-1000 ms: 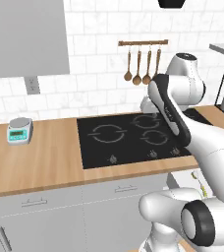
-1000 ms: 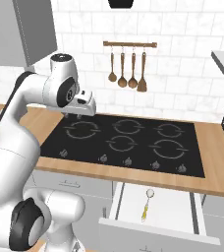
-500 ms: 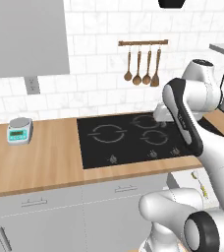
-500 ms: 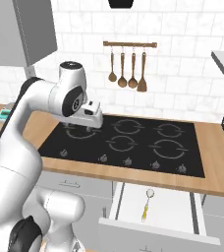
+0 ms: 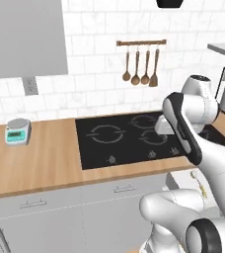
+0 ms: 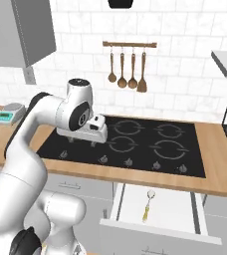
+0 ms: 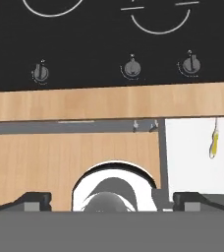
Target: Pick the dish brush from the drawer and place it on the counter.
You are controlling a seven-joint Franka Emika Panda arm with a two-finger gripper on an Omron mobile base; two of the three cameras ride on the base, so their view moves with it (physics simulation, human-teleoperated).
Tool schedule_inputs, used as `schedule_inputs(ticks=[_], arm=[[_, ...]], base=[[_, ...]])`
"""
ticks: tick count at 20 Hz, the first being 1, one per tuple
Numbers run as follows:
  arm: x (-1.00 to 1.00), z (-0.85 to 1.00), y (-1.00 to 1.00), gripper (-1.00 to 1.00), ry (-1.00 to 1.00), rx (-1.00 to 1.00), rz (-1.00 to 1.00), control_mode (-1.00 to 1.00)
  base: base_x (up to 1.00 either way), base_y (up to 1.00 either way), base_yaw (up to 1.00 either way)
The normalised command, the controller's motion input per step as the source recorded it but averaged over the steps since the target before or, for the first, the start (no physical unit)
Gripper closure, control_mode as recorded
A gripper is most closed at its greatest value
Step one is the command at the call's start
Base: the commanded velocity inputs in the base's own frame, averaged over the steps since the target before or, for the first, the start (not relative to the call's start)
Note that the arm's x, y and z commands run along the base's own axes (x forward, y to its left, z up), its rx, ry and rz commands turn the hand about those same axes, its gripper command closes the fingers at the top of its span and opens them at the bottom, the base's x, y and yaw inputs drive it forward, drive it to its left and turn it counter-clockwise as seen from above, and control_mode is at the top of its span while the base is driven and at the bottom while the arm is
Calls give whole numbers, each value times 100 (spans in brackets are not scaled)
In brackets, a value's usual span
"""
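step: reach, nothing picked yet. my fingers spread open, empty, high in front of counter edge. brush lies in open drawer, below table edge, right of me. next: swing right, drop into drawer, line fingers across handle.

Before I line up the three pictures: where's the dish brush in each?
Left base view: brush at right edge, beside the arm.
Right base view: low centre, lying in the open drawer.
Hand view: right side, on the drawer's white floor.
Shared landmark: the cooktop above the drawer.
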Motion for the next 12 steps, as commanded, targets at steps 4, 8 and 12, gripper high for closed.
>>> schedule_inputs(ticks=[4, 8, 12], arm=[[0, 0, 0, -100, 0, 0, 0, 100], [0, 0, 0, -100, 0, 0, 0, 100], [0, 0, 0, -100, 0, 0, 0, 100]], base=[[-41, 86, -49], [-16, 57, -69], [-1, 15, -83]])
